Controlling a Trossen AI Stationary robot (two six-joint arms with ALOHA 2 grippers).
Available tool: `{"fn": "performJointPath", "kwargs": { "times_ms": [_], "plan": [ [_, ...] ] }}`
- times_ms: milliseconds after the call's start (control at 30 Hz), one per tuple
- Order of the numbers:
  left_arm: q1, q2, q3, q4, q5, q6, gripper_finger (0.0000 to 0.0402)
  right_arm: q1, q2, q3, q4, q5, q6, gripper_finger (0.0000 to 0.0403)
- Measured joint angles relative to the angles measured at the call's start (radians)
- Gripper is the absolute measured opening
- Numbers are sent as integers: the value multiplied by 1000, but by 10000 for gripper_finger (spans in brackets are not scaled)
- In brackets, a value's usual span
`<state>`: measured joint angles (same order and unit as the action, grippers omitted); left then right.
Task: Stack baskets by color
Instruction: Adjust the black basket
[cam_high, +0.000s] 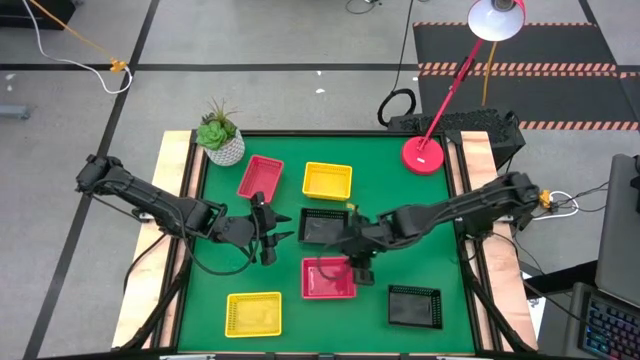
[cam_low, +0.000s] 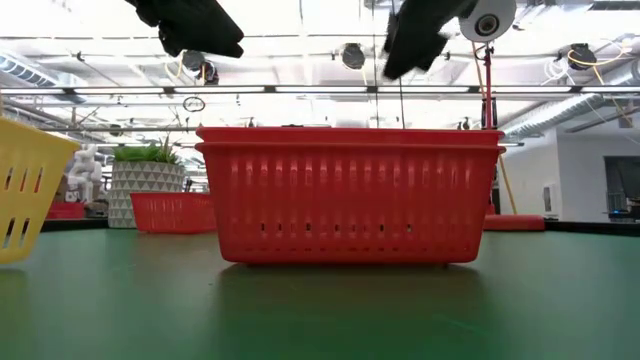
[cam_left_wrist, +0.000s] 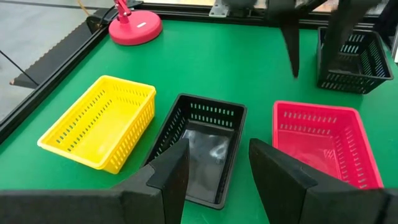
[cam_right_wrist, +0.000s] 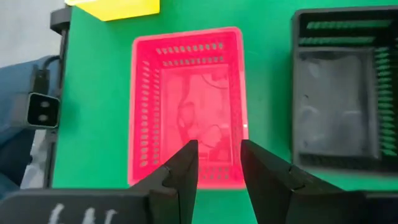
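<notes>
Two red baskets (cam_low: 350, 195) sit nested one inside the other near the table's middle (cam_high: 329, 278). My right gripper (cam_right_wrist: 219, 155) hangs open above this stack, clear of it (cam_low: 420, 35). A third red basket (cam_high: 260, 177) and a yellow basket (cam_high: 327, 180) rest on the far side. One black basket (cam_high: 325, 226) lies at the centre. My left gripper (cam_left_wrist: 217, 155) stands open beside it, at its left (cam_high: 275, 240). Another yellow basket (cam_high: 253, 313) and another black basket (cam_high: 415, 306) sit near the front edge.
A white plant pot (cam_high: 222, 140) stands at the far left corner and a red lamp base (cam_high: 424, 153) at the far right. Wooden rails (cam_high: 175, 200) run along both sides of the green table. Free green surface lies between the front baskets.
</notes>
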<state>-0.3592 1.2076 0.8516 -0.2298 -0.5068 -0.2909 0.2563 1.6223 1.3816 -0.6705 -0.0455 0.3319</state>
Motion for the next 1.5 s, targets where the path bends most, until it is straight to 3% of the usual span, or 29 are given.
{"fn": "performJointPath", "kwargs": {
  "times_ms": [333,533,700,900,1033,1367,1500],
  "plan": [
    [0,0,0,0,0,0,170,154,-175,-3,-225,194,157,116],
    [0,0,0,2,0,-4,170,265,-191,-91,-204,323,264,116],
    [0,0,0,0,1,-6,170,300,-191,-251,13,363,281,116],
    [0,1,0,-81,4,-33,170,295,-191,-468,407,363,200,116],
    [0,33,-1,-117,4,-61,170,286,-191,-562,579,395,129,116],
    [12,188,-1,-123,16,-44,168,280,-193,-610,665,492,-79,116],
    [31,229,-1,-128,54,-24,139,275,-211,-610,689,494,-137,116]
  ]
}}
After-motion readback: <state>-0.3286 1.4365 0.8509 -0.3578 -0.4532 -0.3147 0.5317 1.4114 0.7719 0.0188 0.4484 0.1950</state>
